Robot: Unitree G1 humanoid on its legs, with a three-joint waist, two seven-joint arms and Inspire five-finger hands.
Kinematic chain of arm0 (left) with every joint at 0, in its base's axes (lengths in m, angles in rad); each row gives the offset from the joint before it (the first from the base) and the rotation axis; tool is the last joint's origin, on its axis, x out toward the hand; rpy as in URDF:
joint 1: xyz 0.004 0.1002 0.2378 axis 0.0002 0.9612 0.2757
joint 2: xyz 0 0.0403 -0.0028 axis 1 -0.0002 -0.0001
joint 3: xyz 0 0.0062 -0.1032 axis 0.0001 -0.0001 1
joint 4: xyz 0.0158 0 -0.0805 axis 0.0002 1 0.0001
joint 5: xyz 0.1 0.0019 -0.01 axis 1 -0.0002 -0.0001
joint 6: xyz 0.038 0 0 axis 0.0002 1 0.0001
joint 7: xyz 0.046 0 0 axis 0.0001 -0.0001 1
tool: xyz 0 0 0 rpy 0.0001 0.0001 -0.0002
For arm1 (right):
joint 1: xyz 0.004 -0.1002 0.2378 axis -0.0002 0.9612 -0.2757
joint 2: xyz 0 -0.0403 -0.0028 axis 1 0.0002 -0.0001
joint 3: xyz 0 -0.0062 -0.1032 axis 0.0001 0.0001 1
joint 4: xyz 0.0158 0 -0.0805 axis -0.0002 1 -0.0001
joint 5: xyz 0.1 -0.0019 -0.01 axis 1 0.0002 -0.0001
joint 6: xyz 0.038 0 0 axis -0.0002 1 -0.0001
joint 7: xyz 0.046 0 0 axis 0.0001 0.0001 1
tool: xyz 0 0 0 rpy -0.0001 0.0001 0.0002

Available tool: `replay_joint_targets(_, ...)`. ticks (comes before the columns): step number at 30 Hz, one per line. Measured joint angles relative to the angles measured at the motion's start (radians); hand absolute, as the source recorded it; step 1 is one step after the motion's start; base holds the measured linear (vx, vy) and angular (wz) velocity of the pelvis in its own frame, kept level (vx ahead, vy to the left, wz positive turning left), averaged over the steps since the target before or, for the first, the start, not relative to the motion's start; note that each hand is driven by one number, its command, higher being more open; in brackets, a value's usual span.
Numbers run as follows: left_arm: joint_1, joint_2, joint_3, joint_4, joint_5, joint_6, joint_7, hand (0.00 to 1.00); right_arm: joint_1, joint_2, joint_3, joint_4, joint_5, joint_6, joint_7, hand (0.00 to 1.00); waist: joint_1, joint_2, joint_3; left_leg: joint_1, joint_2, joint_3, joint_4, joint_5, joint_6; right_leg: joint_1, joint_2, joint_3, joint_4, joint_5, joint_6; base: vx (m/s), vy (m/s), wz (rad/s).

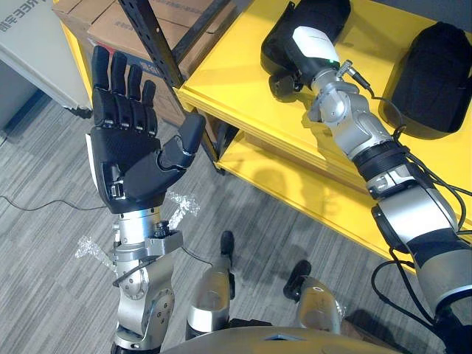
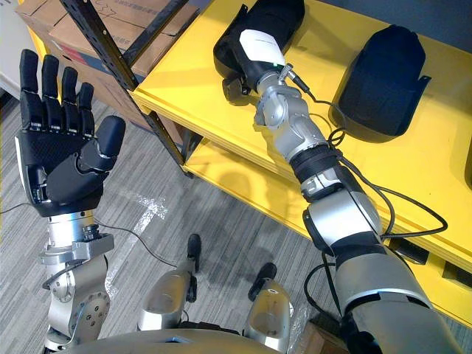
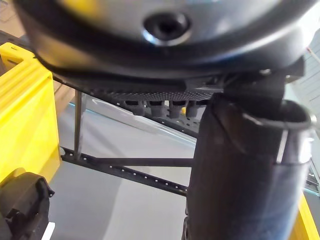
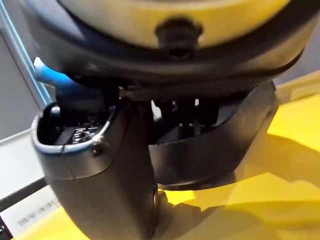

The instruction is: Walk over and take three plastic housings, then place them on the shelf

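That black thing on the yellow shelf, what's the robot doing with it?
The robot's right hand is on a black plastic housing that sits on the top board of the yellow shelf. I can't tell if the hand is gripping it. A second housing sits on the same board, apart from the first and further to the robot's right. The left hand is held up in the air, open and holding nothing.

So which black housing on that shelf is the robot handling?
Look at the yellow shelf and its top level, where three black plastic housings sit. It is the left housing, nearer the shelf's corner, with the robot's right hand on it; the other two housings lie untouched.
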Motion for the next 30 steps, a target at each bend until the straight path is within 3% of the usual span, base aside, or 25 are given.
replay_joint_targets(8,0.004,0.006,-0.038,0.000,0.000,0.000,-0.018,1.00,0.029,0.000,0.022,-0.024,-0.001,-0.002,0.051,1.00,-0.001,0.011,-0.037,0.016,0.001,0.006,0.000,0.000,0.000,0.019,0.003,0.001,-0.015,0.003,0.003,0.00,0.000,0.00)
replay_joint_targets(17,0.011,0.014,-0.040,0.017,0.000,0.001,-0.038,1.00,0.096,-0.009,0.077,-0.179,-0.001,0.009,0.120,1.00,-0.009,0.006,-0.084,0.051,0.012,0.039,-0.001,-0.013,-0.001,0.060,0.030,0.026,-0.080,0.040,0.020,0.02,-0.018,-0.11)
replay_joint_targets(23,0.008,0.034,-0.043,0.056,0.000,0.004,-0.037,1.00,0.112,-0.024,0.077,-0.349,0.001,-0.012,0.115,1.00,-0.028,-0.031,-0.139,0.069,0.024,0.062,-0.001,-0.016,-0.002,0.102,0.060,0.042,-0.164,0.082,0.023,0.03,-0.020,-0.10)
replay_joint_targets(30,0.002,0.039,-0.047,0.058,0.000,0.004,-0.038,1.00,0.112,-0.091,0.073,-0.482,0.032,-0.051,0.105,1.00,-0.044,-0.035,-0.208,0.091,0.025,0.084,-0.005,-0.035,-0.007,0.146,0.074,0.051,-0.239,0.117,0.026,-0.02,0.005,-0.07)
